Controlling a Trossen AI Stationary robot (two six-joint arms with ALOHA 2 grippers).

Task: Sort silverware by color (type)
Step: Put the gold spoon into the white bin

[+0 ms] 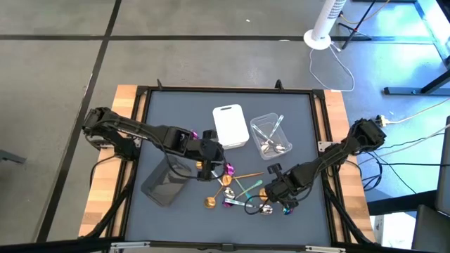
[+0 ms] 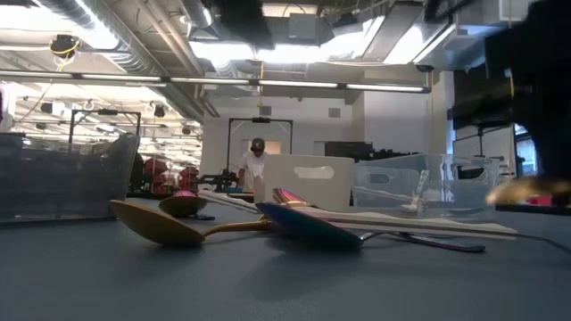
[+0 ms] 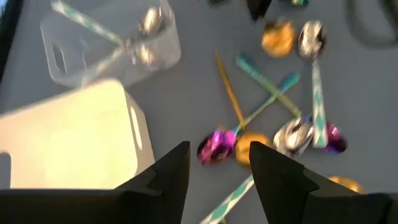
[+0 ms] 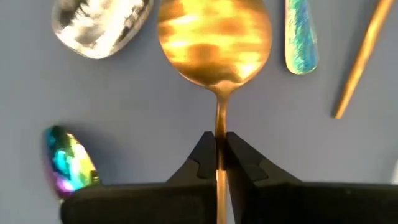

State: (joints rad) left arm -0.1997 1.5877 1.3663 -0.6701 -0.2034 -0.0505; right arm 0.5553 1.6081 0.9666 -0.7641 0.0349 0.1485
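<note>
Several gold, silver and purple-teal spoons and forks lie crossed in a pile (image 1: 239, 191) at the mat's near middle. My right gripper (image 4: 219, 152) is shut on a gold spoon (image 4: 214, 37), at the pile's right end (image 1: 279, 197). In the low view the spoon's bowl (image 2: 526, 189) shows blurred at the right, just above the mat. My left gripper (image 3: 217, 180) hangs open over the pile's left part (image 1: 214, 165), above a purple spoon bowl (image 3: 216, 146), touching nothing. Silver pieces lie in the clear tray (image 1: 271, 133). My right gripper pinches the gold spoon's thin handle (image 4: 219, 127) just behind the bowl's neck, between its two fingertips. The fingers come from above, pointing down, and lie across the handle. The bowl sticks out past the fingertips, a little above the mat; the handle's far end is hidden by the gripper.
A white tray (image 1: 230, 126) stands at the mat's far middle, beside the clear tray. A dark grey tray (image 1: 165, 186) sits at the near left. A silver bowl (image 4: 102, 25), an iridescent bowl (image 4: 68, 165) and a gold handle (image 4: 364, 56) lie close around the held spoon.
</note>
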